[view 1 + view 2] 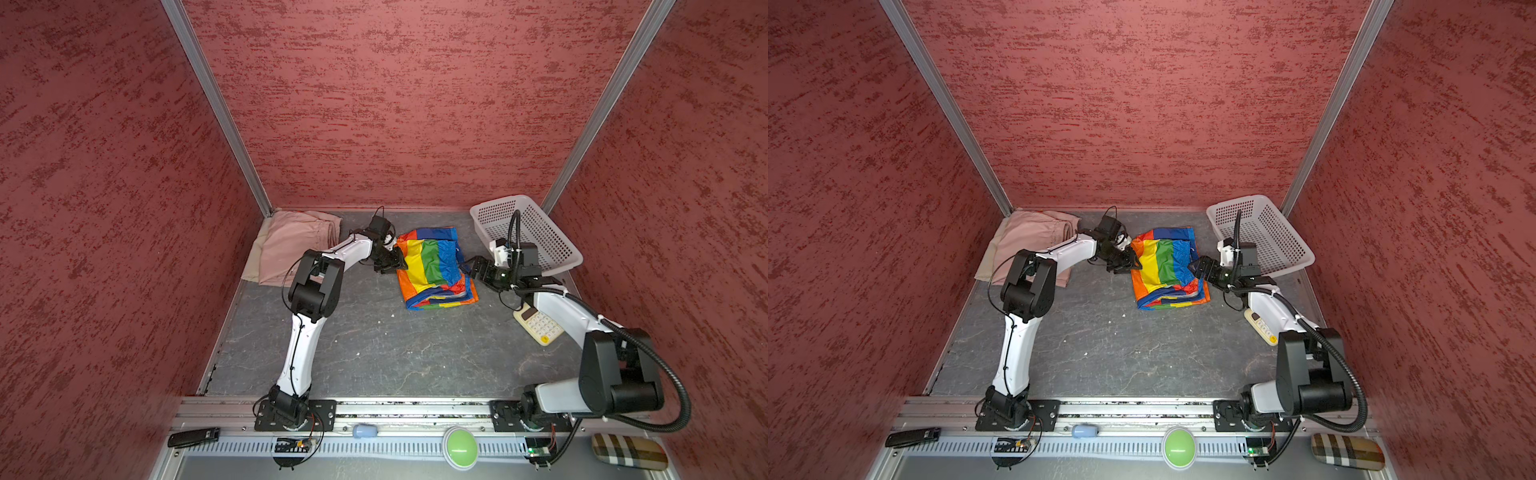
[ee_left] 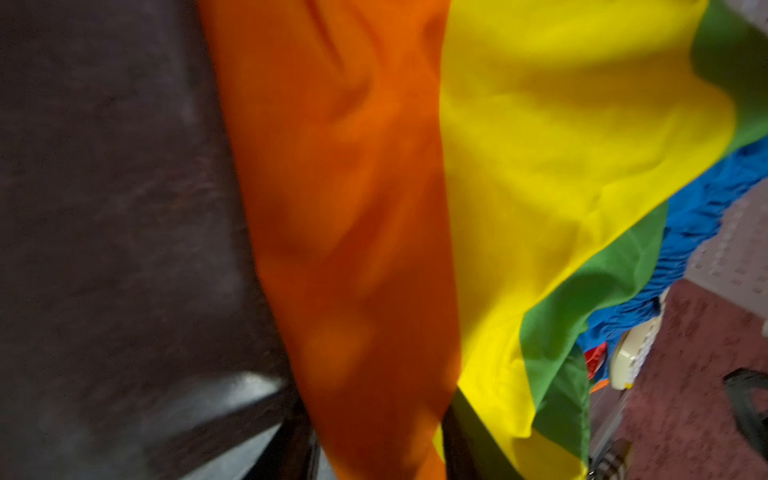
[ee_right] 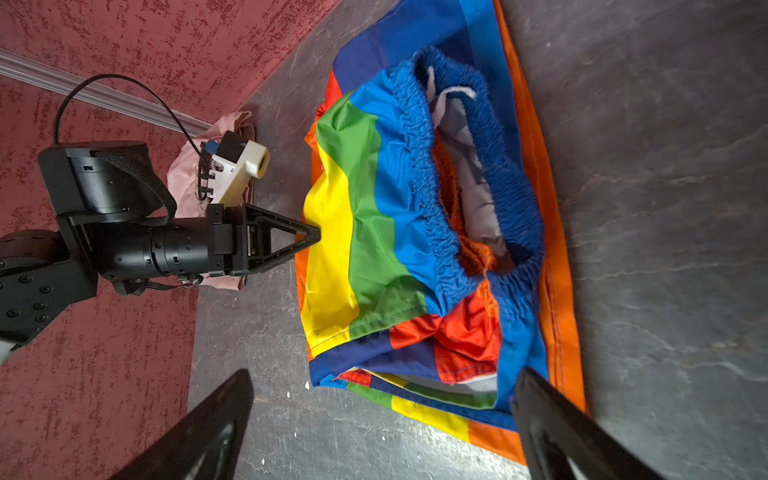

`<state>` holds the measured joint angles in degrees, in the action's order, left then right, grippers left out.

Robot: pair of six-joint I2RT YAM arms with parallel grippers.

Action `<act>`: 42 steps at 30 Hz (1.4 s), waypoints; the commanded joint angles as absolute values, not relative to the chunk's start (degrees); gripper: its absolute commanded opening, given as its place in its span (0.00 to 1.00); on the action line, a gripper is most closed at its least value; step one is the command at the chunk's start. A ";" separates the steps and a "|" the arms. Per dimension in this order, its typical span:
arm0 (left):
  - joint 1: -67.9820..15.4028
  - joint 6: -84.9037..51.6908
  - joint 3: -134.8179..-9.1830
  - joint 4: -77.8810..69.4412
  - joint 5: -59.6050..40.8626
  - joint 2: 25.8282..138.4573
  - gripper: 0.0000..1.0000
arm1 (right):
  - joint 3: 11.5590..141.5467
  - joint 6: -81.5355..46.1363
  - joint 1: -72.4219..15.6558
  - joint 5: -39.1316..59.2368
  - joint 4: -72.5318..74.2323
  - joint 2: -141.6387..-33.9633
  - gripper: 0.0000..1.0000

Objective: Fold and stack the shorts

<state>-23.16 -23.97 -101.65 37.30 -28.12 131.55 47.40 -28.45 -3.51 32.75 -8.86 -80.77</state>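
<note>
green button (image 1: 460, 448) on the near rail (image 1: 415, 409) fronts the scene; beyond it, rainbow shorts (image 1: 432, 270) lie mid-way across the tabletop (image 1: 374, 353), long axis running near to far, one arm at each side. left gripper (image 1: 397, 263) straddles the orange left edge, cloth between its jaws; whether it pinches cannot be told. right gripper (image 1: 473, 268), jaws apart, hovers just beside the right edge. pink shorts (image 1: 291, 245) lie folded far left, the likely stack.
</note>
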 commanded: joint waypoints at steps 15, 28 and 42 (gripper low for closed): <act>-24.26 -11.45 -123.12 60.86 -2.40 130.02 0.00 | 44.44 -28.94 -3.30 33.71 -4.55 -76.04 0.99; -25.40 4.32 -137.33 77.81 34.40 130.03 0.00 | 55.02 -30.62 -14.33 31.48 -1.47 -85.86 0.99; -18.68 18.67 -131.79 67.78 39.58 120.41 0.00 | 68.06 -32.26 -22.91 32.94 1.12 -98.54 0.99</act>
